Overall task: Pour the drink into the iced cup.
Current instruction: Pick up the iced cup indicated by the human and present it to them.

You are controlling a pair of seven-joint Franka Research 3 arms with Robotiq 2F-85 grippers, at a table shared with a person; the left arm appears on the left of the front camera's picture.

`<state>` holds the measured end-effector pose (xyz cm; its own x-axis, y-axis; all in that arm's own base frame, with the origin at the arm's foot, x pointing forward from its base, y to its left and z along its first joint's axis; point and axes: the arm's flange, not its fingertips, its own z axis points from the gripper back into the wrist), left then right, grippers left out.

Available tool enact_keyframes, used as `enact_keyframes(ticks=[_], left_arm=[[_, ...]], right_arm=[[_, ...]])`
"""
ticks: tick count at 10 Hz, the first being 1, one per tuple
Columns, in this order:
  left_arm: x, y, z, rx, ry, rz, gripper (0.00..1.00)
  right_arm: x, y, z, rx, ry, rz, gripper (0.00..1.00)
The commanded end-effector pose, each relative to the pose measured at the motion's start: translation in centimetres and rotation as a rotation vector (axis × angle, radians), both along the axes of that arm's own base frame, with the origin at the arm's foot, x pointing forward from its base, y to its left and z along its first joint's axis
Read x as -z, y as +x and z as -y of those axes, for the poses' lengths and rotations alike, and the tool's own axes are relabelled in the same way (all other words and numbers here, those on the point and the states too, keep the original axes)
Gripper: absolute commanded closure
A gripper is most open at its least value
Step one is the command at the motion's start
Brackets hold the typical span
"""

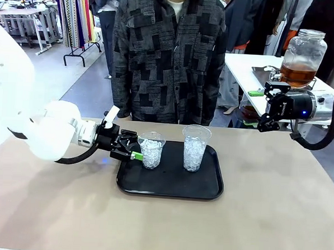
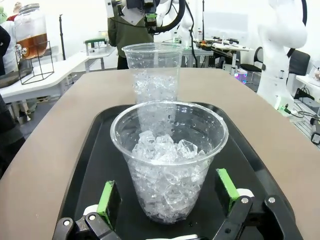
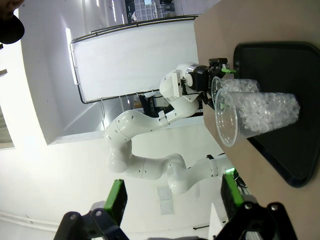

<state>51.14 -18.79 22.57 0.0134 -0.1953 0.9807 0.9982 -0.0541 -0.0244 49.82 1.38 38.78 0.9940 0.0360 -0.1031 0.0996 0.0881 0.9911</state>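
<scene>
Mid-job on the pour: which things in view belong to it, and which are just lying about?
For the job: drink in the glass jar; iced cup between the jaws of the open left gripper; open right gripper.
Lying about: second iced cup (probably spare); black tray; clothes rack.

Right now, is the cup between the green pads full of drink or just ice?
Just ice. The cup stands upright on the black tray, holding clear ice cubes partway up and no brown liquid.
</scene>
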Motion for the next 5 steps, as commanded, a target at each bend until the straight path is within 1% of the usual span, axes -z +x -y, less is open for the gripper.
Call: enact_keyframes(ticks=[1, 5], left_arm=[[0.0, 0.5, 1.1, -0.006, 0.003, -0.013, 0.00], [0.1, 0.9, 2.1, 0.001, 0.007, -0.017, 0.00]], right_arm=[[-0.1, 0.1, 0.0, 0.001, 0.002, 0.008, 0.00], [-0.1, 0.1, 0.0, 0.001, 0.002, 0.008, 0.00]])
